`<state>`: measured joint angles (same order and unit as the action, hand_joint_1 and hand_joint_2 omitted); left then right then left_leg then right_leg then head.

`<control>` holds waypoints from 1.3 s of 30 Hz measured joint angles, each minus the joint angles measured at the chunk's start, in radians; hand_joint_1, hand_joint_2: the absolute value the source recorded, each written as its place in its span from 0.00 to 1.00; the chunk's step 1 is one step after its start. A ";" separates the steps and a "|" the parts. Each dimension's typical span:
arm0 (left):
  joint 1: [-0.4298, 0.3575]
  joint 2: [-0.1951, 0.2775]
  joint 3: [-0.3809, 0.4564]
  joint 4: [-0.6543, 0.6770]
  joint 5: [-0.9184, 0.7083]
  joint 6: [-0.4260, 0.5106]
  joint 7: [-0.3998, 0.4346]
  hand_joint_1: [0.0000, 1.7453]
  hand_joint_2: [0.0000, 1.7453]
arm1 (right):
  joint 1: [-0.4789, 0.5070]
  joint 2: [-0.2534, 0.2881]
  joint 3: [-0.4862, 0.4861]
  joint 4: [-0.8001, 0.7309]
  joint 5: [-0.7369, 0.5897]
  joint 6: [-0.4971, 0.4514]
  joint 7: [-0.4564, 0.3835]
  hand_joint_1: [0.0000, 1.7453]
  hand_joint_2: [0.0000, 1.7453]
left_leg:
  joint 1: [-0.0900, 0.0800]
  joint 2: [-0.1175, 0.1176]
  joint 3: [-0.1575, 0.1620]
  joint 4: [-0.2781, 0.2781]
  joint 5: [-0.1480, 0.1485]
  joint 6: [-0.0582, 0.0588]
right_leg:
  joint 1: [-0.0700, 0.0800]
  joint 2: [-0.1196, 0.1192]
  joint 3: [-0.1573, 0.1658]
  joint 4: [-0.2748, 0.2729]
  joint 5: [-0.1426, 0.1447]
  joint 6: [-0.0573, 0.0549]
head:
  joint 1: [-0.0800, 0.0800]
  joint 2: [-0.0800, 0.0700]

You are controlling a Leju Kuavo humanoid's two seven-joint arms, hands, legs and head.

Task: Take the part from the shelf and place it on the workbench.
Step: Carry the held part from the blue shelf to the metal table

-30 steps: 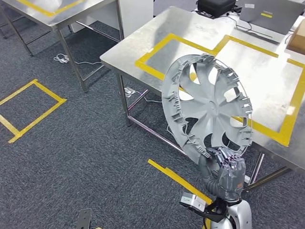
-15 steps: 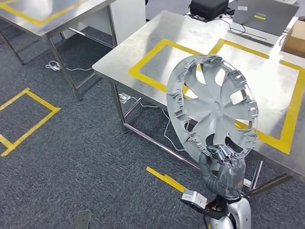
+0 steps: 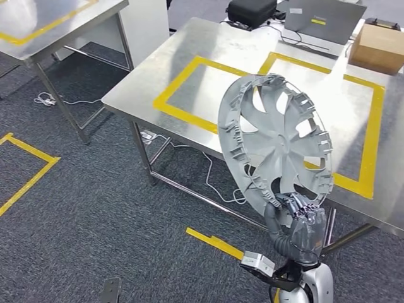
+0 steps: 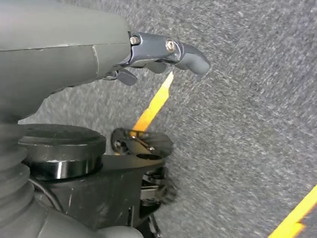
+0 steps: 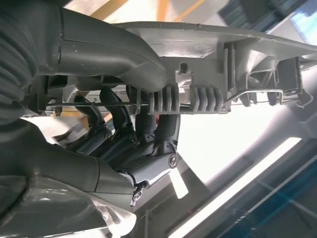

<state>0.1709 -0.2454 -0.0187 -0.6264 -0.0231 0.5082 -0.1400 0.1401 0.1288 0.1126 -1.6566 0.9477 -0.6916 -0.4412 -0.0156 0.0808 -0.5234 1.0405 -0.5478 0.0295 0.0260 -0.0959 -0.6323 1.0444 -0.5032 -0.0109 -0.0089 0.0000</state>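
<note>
The part is a grey plastic wheel cover (image 3: 276, 142), held nearly upright with its ribbed back side toward me. My right hand (image 3: 298, 227) grips its lower rim, in front of the near edge of the steel workbench (image 3: 190, 44), which bears yellow tape rectangles. In the right wrist view the dark fingers (image 5: 149, 148) wrap under the wheel cover's clipped rim (image 5: 209, 49) and the thumb presses on the other side. My left hand (image 4: 112, 49) hangs over the grey carpet, fingers apart and holding nothing.
At the workbench's far edge sit a black case (image 3: 251, 11), a laptop (image 3: 324, 19) and a cardboard box (image 3: 379, 44). A second steel table (image 3: 47, 19) stands at the upper left. Cables (image 3: 209, 177) lie under the bench; yellow tape (image 3: 214, 243) marks the carpet.
The whole view has shifted: the workbench and floor marks have slid leftward and the box has come into view, so the camera moved. The wheel cover stays in my right hand.
</note>
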 joint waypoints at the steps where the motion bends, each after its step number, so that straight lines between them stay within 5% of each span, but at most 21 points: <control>1: 0.001 -0.001 0.000 0.000 0.000 0.001 0.001 0.00 1.00 | 0.001 0.000 0.000 0.000 -0.001 0.000 0.001 1.00 1.00 | 0.000 0.010 0.005 0.001 0.001 -0.006 | 0.000 0.013 0.003 -0.011 0.004 -0.002 | 0.002 0.000; 2: 0.002 -0.001 0.000 -0.001 -0.001 0.001 0.002 0.00 1.00 | 0.004 0.000 0.000 0.000 -0.001 0.000 0.002 1.00 1.00 | 0.000 0.015 0.011 0.007 0.000 -0.012 | -0.005 0.028 0.014 -0.018 0.015 -0.004 | 0.002 0.000; 4: 0.000 -0.001 0.000 -0.001 -0.001 0.002 0.001 0.00 1.00 | 0.005 -0.001 -0.001 0.000 -0.003 0.000 0.003 1.00 1.00 | 0.003 -0.013 0.004 0.050 -0.021 -0.024 | -0.017 0.056 0.035 -0.029 0.024 -0.007 | 0.000 0.000; 6: -0.001 0.000 0.000 -0.001 -0.001 0.002 0.001 0.00 1.00 | 0.003 -0.001 -0.001 0.000 -0.003 0.000 0.003 1.00 1.00 | 0.010 -0.058 -0.048 0.149 -0.074 -0.037 | -0.024 0.084 0.046 -0.032 0.025 -0.010 | -0.005 0.000; 8: 0.002 0.002 0.000 -0.001 -0.001 0.002 0.001 0.00 1.00 | 0.004 -0.001 -0.001 0.000 -0.003 0.000 0.002 1.00 1.00 | 0.018 -0.074 -0.110 0.241 -0.116 -0.048 | -0.027 0.114 0.048 -0.031 0.022 -0.009 | -0.005 0.000; 10: 0.003 0.004 0.000 -0.001 -0.001 0.002 0.002 0.00 1.00 | 0.006 -0.001 -0.001 0.000 -0.003 0.000 0.002 1.00 1.00 | 0.026 -0.077 -0.124 0.222 -0.081 -0.054 | -0.030 0.147 0.054 -0.031 0.017 -0.005 | -0.005 0.000; 12: 0.003 0.005 0.000 -0.001 -0.001 0.002 0.002 0.00 1.00 | 0.008 -0.001 -0.001 0.000 -0.006 0.000 0.002 1.00 1.00 | 0.033 -0.102 -0.091 0.104 0.012 -0.057 | -0.034 0.177 0.064 -0.030 0.011 0.003 | -0.005 0.000; 13: 0.003 0.006 0.000 -0.001 -0.002 0.002 0.002 0.00 1.00 | 0.008 -0.001 -0.001 0.001 -0.007 0.000 0.002 1.00 1.00 | 0.035 -0.121 -0.077 0.051 0.030 -0.056 | -0.036 0.190 0.066 -0.028 0.009 0.008 | -0.005 0.000; 15: 0.003 0.006 0.000 -0.001 -0.002 0.003 0.003 0.00 1.00 | 0.007 -0.001 -0.001 0.001 -0.008 0.000 0.002 1.00 1.00 | 0.035 -0.148 -0.068 0.009 0.035 -0.043 | -0.038 0.211 0.060 -0.024 0.003 0.022 | -0.005 0.000; 17: 0.003 0.005 0.000 -0.001 -0.002 0.003 0.005 0.00 1.00 | 0.010 -0.001 -0.001 0.000 -0.009 0.000 0.002 1.00 1.00 | 0.034 -0.135 -0.061 0.002 0.044 -0.026 | -0.039 0.227 0.053 -0.025 -0.004 0.036 | -0.005 0.000; 19: 0.001 0.003 0.000 -0.002 -0.003 0.003 0.005 0.00 1.00 | 0.013 -0.001 -0.001 0.000 -0.009 0.000 0.003 1.00 1.00 | 0.036 -0.113 -0.049 -0.006 0.049 -0.012 | -0.037 0.189 0.039 0.003 -0.024 0.046 | 0.000 0.000; 21: 0.000 0.002 0.000 -0.003 -0.004 0.003 0.005 0.00 1.00 | 0.011 -0.001 -0.001 0.000 -0.009 0.000 0.002 1.00 1.00 | 0.034 -0.090 -0.042 -0.010 0.045 -0.001 | -0.036 0.125 -0.018 0.110 -0.077 0.055 | 0.006 0.000; 23: 0.002 0.002 0.000 -0.003 -0.005 0.004 0.005 0.00 1.00 | 0.010 -0.001 0.000 0.000 -0.005 0.000 0.000 1.00 1.00 | 0.032 -0.070 -0.038 -0.009 0.038 0.002 | -0.038 0.103 -0.093 0.236 -0.123 0.061 | 0.007 0.000; 24: 0.002 0.002 0.000 -0.003 -0.006 0.004 0.006 0.00 1.00 | 0.012 -0.001 -0.001 0.000 0.001 0.000 -0.001 1.00 1.00 | 0.032 -0.063 -0.034 -0.009 0.034 0.002 | -0.039 0.100 -0.112 0.261 -0.119 0.063 | 0.007 0.000; 25: 0.002 0.002 0.000 -0.004 -0.007 0.004 0.006 0.00 1.00 | 0.013 -0.001 -0.001 0.000 0.009 0.000 -0.002 1.00 1.00 | 0.032 -0.059 -0.029 -0.009 0.029 0.000 | -0.039 0.098 -0.109 0.245 -0.094 0.063 | 0.008 0.000; 27: 0.002 0.001 0.000 -0.004 -0.009 0.004 0.007 0.00 1.00 | 0.014 -0.001 -0.001 0.001 0.021 0.000 -0.004 1.00 1.00 | 0.032 -0.054 -0.014 -0.009 0.017 -0.005 | -0.040 0.089 -0.054 0.122 -0.015 0.059 | 0.008 0.000; 29: 0.002 0.001 -0.001 -0.004 -0.009 0.004 0.008 0.00 1.00 | 0.013 -0.001 -0.001 0.001 0.026 0.000 -0.010 1.00 1.00 | 0.028 -0.054 -0.005 -0.007 0.006 -0.014 | -0.036 0.079 0.002 0.016 0.025 0.053 | 0.009 0.000; 34: 0.000 0.001 -0.002 -0.005 -0.011 0.005 0.010 0.00 1.00 | 0.013 -0.001 -0.006 0.002 0.029 0.000 -0.016 1.00 1.00 | 0.026 -0.055 -0.002 0.007 -0.018 -0.038 | -0.035 0.087 0.027 -0.017 0.015 0.027 | 0.004 0.000; 37: 0.000 0.002 -0.004 -0.007 -0.012 0.005 0.010 0.00 1.00 | 0.012 -0.001 -0.009 0.003 0.032 0.000 -0.017 1.00 1.00 | 0.026 -0.070 -0.085 0.174 -0.090 -0.043 | -0.036 0.093 0.041 -0.021 0.008 0.011 | 0.000 0.000; 39: 0.002 0.003 -0.005 -0.007 -0.012 0.005 0.011 0.00 1.00 | 0.012 -0.001 -0.012 0.005 0.032 0.000 -0.017 1.00 1.00 | 0.026 -0.072 -0.148 0.273 -0.103 -0.043 | -0.033 0.101 0.051 -0.021 0.000 0.005 | 0.000 0.000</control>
<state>0.1728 -0.2423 -0.0235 -0.6336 -0.0351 0.5131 -0.1291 0.1524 0.1282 0.1004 -1.6517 0.9801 -0.6920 -0.4578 0.0102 0.0086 -0.6715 1.3135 -0.6507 -0.0133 -0.0069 0.0051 -0.5809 1.0234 -0.5035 -0.0055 -0.0085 0.0000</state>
